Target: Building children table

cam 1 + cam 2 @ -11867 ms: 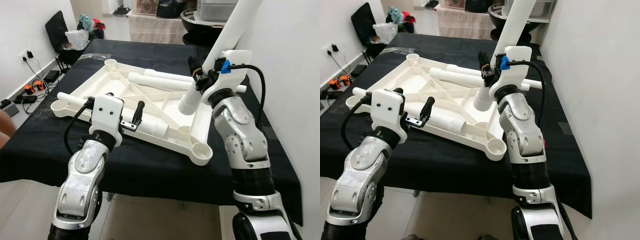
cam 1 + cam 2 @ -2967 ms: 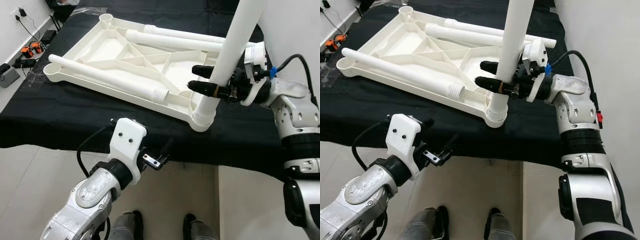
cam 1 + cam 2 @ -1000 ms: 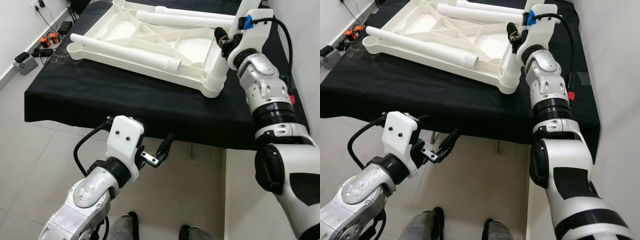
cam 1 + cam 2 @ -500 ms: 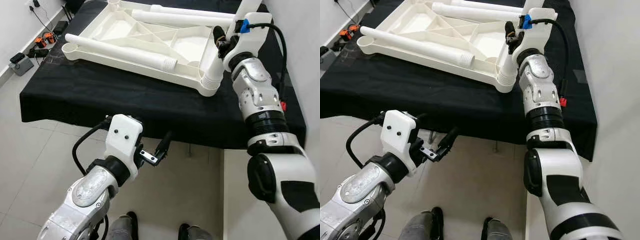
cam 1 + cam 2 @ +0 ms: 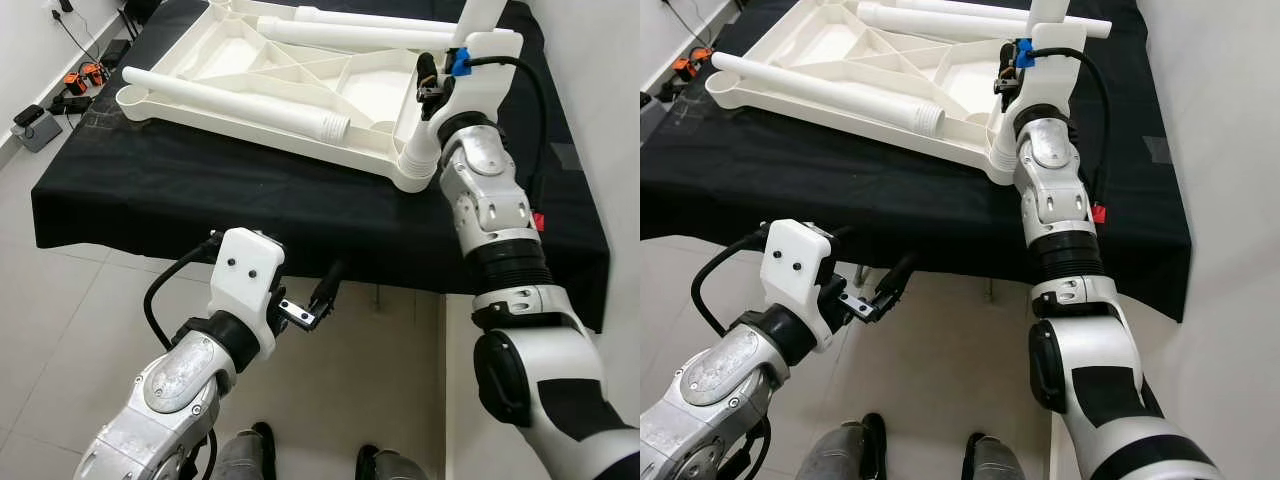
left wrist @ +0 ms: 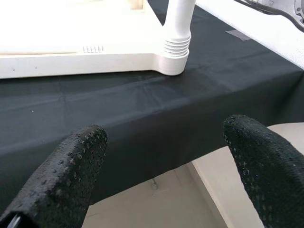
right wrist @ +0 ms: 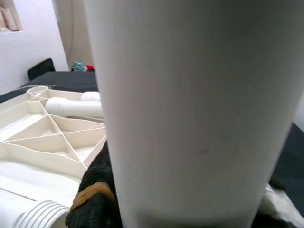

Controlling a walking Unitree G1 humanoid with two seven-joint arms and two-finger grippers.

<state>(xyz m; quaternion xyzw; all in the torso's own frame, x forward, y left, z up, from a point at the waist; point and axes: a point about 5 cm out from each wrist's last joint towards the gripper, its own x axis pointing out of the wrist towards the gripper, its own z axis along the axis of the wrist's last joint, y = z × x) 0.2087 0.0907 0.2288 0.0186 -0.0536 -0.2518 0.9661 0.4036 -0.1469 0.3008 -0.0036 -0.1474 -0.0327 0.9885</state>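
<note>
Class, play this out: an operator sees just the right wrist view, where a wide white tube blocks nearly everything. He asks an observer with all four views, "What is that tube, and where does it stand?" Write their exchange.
Observer: It is the upright leg. Its ribbed foot sits in the near right corner of the upturned tabletop.
Operator: Is my right gripper on it?
Observer: Yes, the right gripper clasps it just above the ribbing.
Operator: And the left?
Observer: The left gripper hangs open and empty below the table's edge, over the floor.
</note>
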